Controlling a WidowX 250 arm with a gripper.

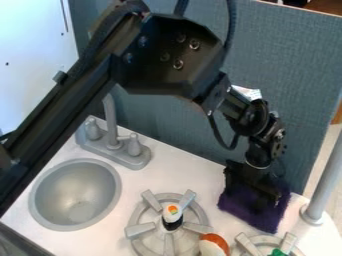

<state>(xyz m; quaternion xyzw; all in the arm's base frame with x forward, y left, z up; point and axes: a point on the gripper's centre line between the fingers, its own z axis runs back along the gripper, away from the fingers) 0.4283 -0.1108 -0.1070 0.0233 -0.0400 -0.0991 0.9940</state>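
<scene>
Along the back edge of the white countertop point(170, 175), toward its right end, you find the purple cloth point(247, 209), lying beneath the black gripper point(260, 195). The gripper hangs down over the cloth and overlaps its upper part; whether the pincer is apart, together or clamped on the fabric, you cannot tell from this angle.

Behind the cloth, note the upright blue-grey partition point(287, 75), which bounds your room at the rear. To the right, near the cloth, stands a grey post point(327, 175), its round foot on the countertop. Toward the front edge, a strip of white surface separates the cloth from a grey toy burner point(267, 242), on which a green object point(277, 253) is partly visible.

To the left, a broader white strip lies between the cloth and a second burner point(139, 230). At the middle of that burner, observe a small white toy with an orange-and-green top point(172, 213) and a dark base; by its front right side sits a rounded orange-and-white object point(212, 245).

Farther left, you see the round grey sink point(77, 195), with the faucet point(111, 120) and its two knobs between basin and back edge. The arm point(167, 55) crosses above, from left to right.
</scene>
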